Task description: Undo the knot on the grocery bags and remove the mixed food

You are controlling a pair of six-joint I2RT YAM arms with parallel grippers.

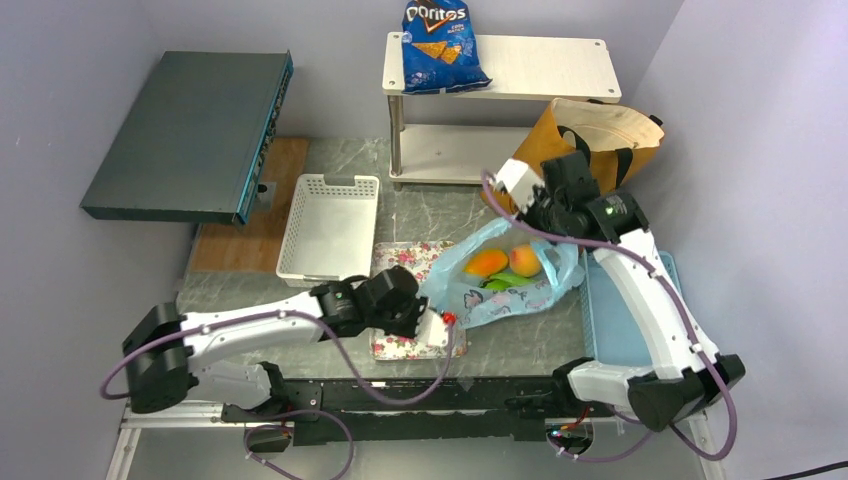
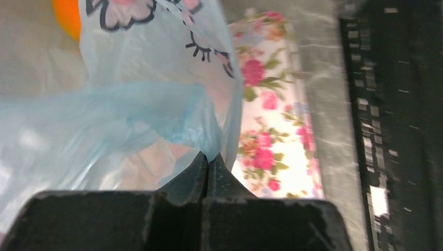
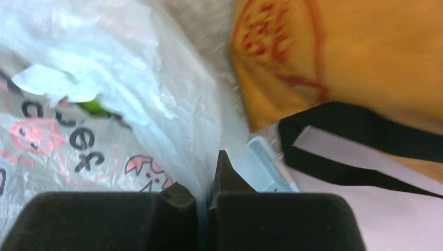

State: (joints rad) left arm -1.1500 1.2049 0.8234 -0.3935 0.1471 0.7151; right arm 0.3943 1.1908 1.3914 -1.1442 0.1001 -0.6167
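Blue plastic bag (image 1: 520,298) with cartoon faces lies in the middle of the table, and its mouth is open. Its left side is over the flowery tray (image 1: 405,345). Orange fruit (image 1: 487,263) and something green (image 1: 503,284) sit inside it. The left gripper (image 2: 209,163) is pinched tight on the thin edge of the bag at its left side. The right gripper (image 3: 206,180) is squeezed closed too, with the bag's thin skin caught between its fingers at the far side. A tan tote (image 1: 600,135) with black straps stands behind the right arm, just beside the white shelf (image 1: 540,70).
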